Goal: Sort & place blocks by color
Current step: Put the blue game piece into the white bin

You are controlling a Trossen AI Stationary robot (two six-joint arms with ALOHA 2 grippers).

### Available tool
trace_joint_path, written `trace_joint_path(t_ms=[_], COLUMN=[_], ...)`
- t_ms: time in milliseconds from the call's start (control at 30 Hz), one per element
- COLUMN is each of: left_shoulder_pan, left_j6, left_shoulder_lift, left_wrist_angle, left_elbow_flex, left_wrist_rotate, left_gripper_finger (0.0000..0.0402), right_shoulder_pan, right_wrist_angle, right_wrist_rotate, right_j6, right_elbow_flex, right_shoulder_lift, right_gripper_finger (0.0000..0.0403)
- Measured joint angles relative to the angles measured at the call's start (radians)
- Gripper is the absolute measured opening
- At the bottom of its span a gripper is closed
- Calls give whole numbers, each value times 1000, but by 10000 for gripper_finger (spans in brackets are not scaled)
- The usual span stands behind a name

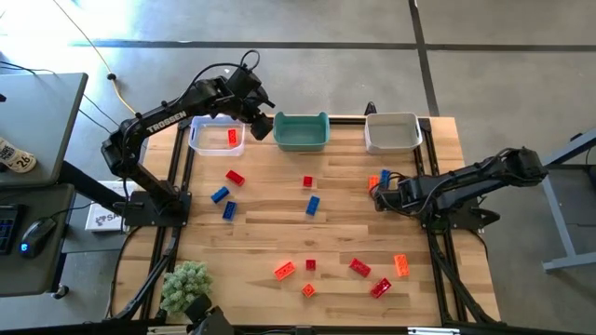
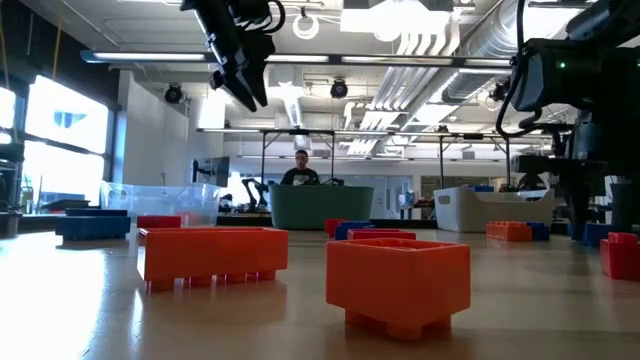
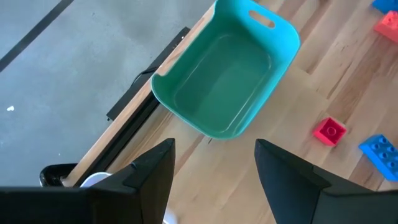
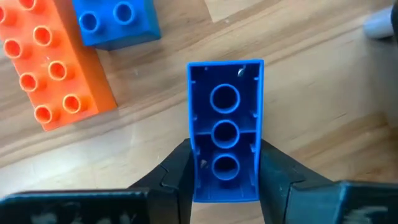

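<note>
Beside the orange block [image 4: 53, 62], your right end effector [image 4: 225, 180] clamps a light, rigid, slick blue block [image 4: 225, 118] across its long sides; left end effector [image 3: 214, 171] gapes high beside the teal bin [image 3: 224, 81].

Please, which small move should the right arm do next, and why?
Probably lift straight up. The right end effector has its fingers closed on the sides of a blue block, low over the table, beside an orange block.

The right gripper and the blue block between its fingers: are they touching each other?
Touching. In the right wrist view, both fingers of the right gripper press against the sides of the upturned blue block, with no gap.
</note>
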Motion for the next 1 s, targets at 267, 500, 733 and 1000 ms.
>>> trace_joint_path(t_ms=[267, 500, 733, 1000], left_shoulder_pan=[0, 0, -20, -89], left_j6=[-33, -98, -118, -149], left_shoulder_lift=[0, 0, 0, 0], left_wrist_angle=[8, 8, 8, 7], left_elbow_flex=[0, 0, 0, 0], left_wrist_rotate=[0, 0, 0, 0], left_gripper_finger=[209, 209, 209, 209], right_shoulder_pan=[0, -53, -254, -591], right_wrist_angle=[-21, -120, -188, -171], right_wrist_rotate=[57, 197, 327, 336], right_j6=[-117, -304, -699, -1214], right_elbow_flex=[92, 245, 412, 577], right_shoulder_lift=[1, 1, 0, 0], right_gripper_finger=[106, 106, 106, 106])
